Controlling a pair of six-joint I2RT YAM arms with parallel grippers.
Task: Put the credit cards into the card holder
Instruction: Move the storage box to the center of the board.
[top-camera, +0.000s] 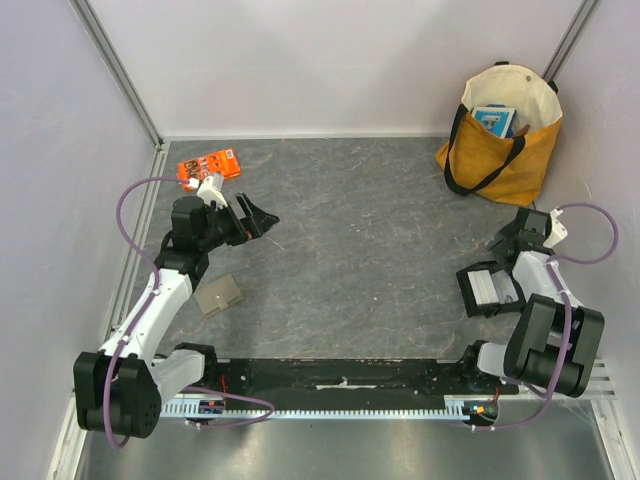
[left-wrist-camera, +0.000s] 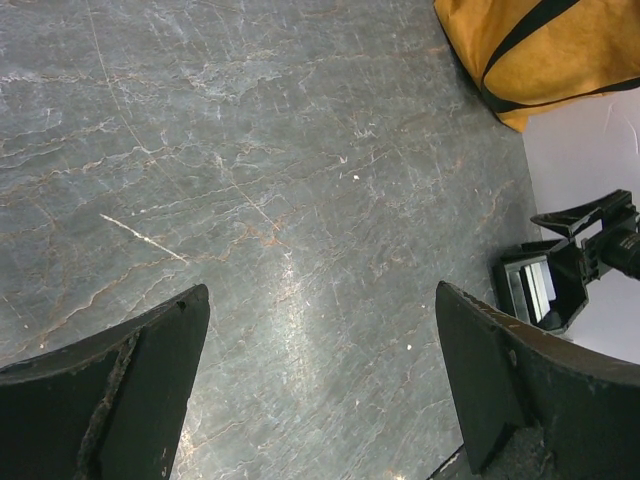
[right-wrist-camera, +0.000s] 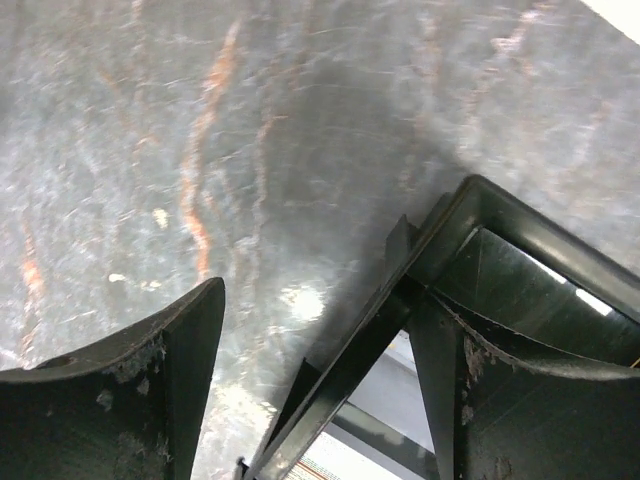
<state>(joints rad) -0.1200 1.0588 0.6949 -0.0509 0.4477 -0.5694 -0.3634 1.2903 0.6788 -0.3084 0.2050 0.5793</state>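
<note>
The card holder lies on the table at lower left, nearest the left gripper, which is wide open and empty. What are probably the credit cards sit in the black tray at right, where the right gripper is spread and empty, straddling the rim.

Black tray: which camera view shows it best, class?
Top external: the black tray shows almost whole. Left wrist shows it small and far off; right wrist shows only one corner, close up.

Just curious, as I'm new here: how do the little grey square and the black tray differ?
The card holder is taupe-grey, flat and small; the black tray is larger with raised walls. The card holder lies untouched; the right gripper, open, straddles the black tray's corner. Both rest on the table.
</note>
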